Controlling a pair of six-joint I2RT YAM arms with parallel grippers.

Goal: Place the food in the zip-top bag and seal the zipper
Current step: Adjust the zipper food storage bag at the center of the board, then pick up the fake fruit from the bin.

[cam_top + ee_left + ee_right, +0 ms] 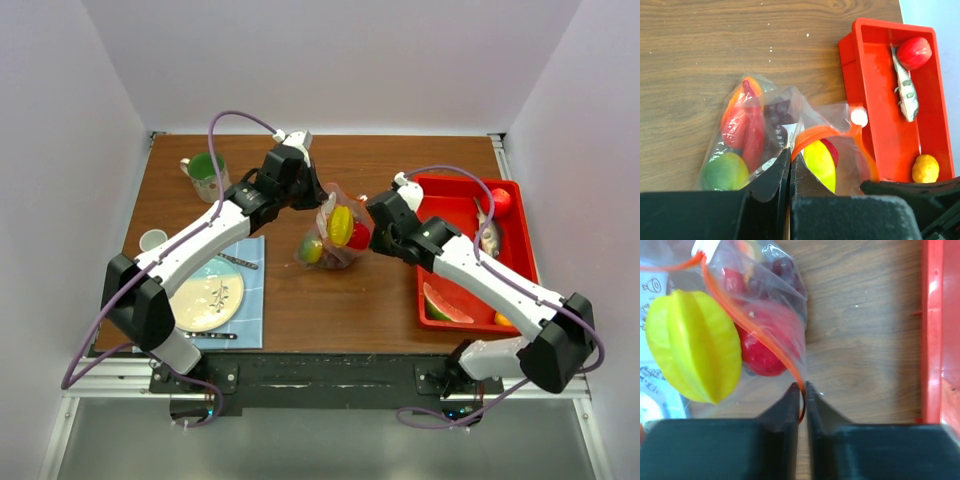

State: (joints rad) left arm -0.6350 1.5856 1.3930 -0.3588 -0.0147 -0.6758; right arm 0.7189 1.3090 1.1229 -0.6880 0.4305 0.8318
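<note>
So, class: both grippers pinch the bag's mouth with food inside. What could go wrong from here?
The yellow fruit bulges at the open zipper, so the zip-top bag may not close over it.
The left gripper and right gripper pinch only the strip's thin ends; it could slip free.
The fish and apple lie in the red tray; sealing now strands them.

A clear bag [335, 240] is edged with an orange strip [755, 327]. One fruit [692, 345] is coloured yellow. The tray [852, 75] is coloured red, the fish [905, 95] silver, the table [330, 310] brown.
</note>
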